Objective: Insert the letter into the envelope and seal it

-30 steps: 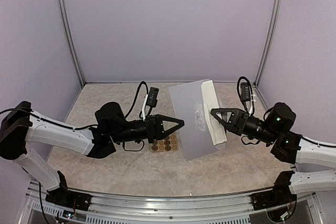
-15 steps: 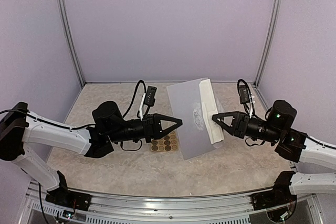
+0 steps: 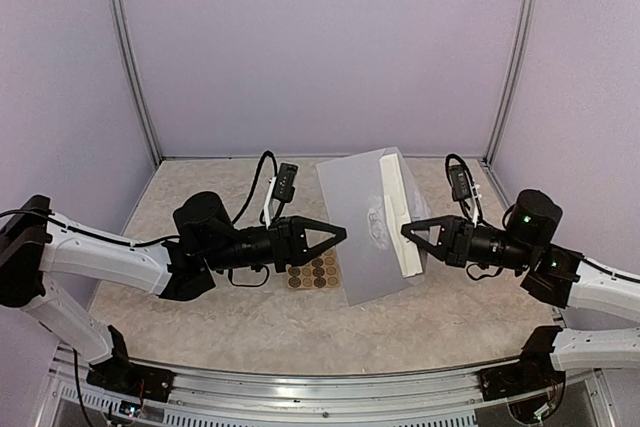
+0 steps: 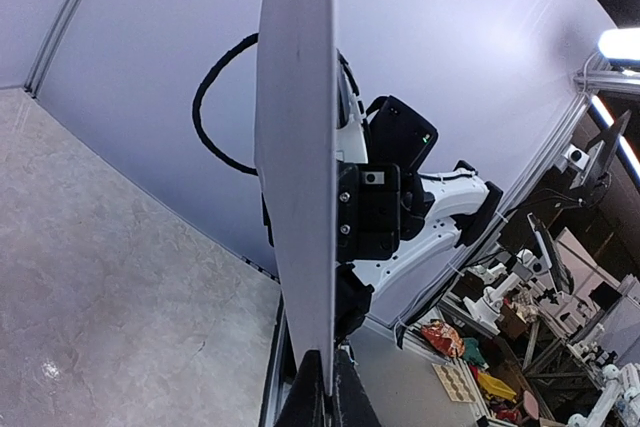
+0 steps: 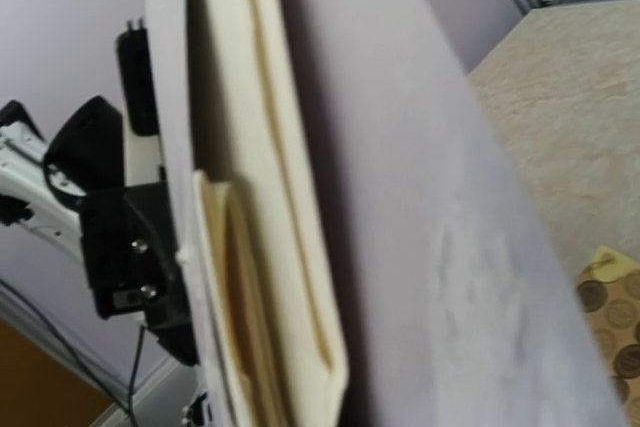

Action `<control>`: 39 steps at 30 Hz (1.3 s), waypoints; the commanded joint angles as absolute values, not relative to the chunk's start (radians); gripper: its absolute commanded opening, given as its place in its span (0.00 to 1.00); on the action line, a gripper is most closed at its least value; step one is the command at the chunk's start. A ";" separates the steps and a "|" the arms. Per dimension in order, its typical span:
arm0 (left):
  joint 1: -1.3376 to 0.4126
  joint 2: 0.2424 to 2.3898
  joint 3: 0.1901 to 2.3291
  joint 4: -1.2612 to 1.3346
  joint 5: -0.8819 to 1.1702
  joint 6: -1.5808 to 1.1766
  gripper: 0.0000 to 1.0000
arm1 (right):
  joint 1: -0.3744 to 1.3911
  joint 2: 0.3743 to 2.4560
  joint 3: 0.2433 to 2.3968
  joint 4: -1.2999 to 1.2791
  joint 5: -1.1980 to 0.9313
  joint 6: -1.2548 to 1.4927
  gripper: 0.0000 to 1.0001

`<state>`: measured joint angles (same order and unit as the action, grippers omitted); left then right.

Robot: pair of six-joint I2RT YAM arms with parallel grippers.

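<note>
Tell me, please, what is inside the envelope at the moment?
A cream folded letter pokes out along the open edge of the envelope; how far it reaches inside is hidden by the grey paper.

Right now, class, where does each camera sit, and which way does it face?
Top: above, behind the arms, looking down on the table; both arms show.
Left wrist: on the left arm, facing the envelope edge-on; own shut jaws below, right arm beyond.
Right wrist: against envelope and letter; left arm behind.
Shared: envelope.
</note>
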<state>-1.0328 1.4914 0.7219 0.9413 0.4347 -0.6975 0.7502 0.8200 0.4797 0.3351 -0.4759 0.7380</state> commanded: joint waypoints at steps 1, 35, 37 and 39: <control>-1.032 1.494 0.734 0.946 0.452 -0.682 0.05 | 0.744 0.849 0.477 0.429 -0.546 0.763 0.00; -1.037 1.522 0.714 1.063 0.391 -0.721 0.00 | 0.813 0.958 0.468 0.598 -0.502 0.810 0.00; -1.036 1.522 0.715 1.063 0.390 -0.721 0.00 | 0.815 0.958 0.468 0.606 -0.503 0.815 0.00; -1.038 1.526 0.719 1.063 0.393 -0.721 0.00 | 0.820 0.965 0.469 0.617 -0.503 0.818 0.00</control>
